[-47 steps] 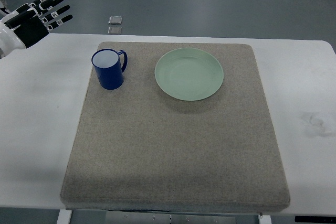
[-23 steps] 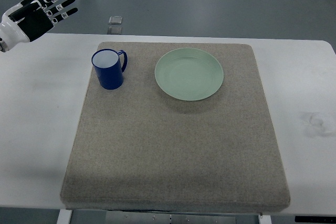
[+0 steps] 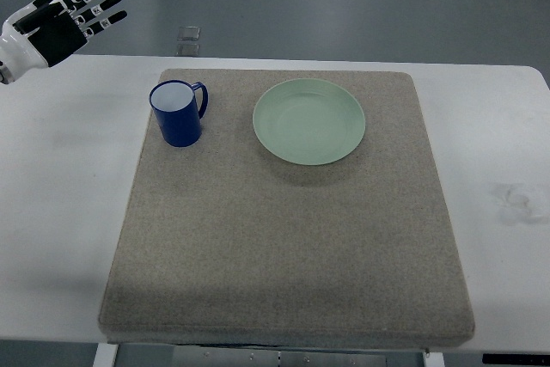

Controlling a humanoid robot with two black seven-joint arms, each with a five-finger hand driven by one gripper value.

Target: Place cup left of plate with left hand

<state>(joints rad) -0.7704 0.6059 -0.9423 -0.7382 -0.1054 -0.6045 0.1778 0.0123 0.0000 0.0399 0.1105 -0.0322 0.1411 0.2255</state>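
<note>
the left hand (image 3: 58, 19) shows at the top left corner, past the far edge of the table (image 3: 60, 204), with its fingers (image 3: 96, 4) spread wide and holding nothing. it is well apart from everything on the table and touches none of it. the right hand is not in view

nearest to it, down and to the right, the blue cup (image 3: 178, 113) stands upright on the grey mat (image 3: 284, 238), near the mat's far left corner, its handle pointing toward the plate. the inside of the cup looks pale; whether anything is in it cannot be told

the green plate (image 3: 309, 120) lies flat on the same mat, to the right of the cup, with a clear strip of mat between the 2

judging by how things lie, the cup already sits left of the plate and the hand is free of it, so the placing looks done. what seems left, if anything, is only for the arm to come to rest
</note>
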